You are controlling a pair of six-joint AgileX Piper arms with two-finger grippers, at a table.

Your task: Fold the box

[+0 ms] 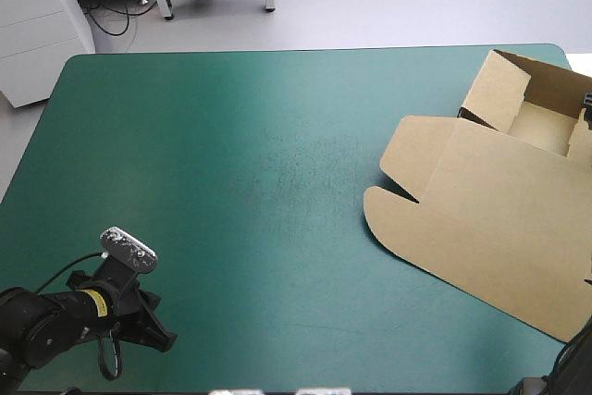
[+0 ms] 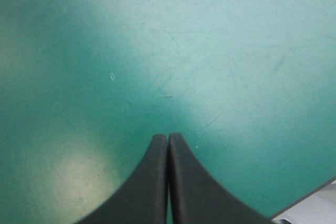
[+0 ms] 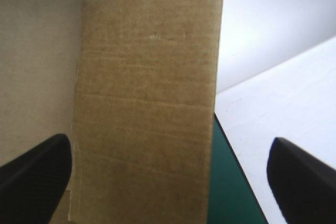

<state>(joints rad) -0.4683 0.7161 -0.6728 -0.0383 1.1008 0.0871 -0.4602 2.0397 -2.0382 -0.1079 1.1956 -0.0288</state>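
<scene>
Box (image 1: 499, 219) at the table's (image 1: 231, 182) right edge: walls partly up, lid flat (unfinished); right gripper (image 3: 169, 142) spread, left gripper (image 2: 168, 140) clenched empty.

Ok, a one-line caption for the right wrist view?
Right gripper open at the box, a brown panel between its black fingers.

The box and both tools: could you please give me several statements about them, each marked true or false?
1. The left tool is shut. True.
2. The left tool grips the box. False: it is over bare teal-green cover, well apart from the box.
3. The right tool is open. True.
4. The box sits on the cover's left side. False: it sits on the right side.
5. The box lies entirely flat. False: walls stand raised at its far end; only the lid lies flat.
</scene>
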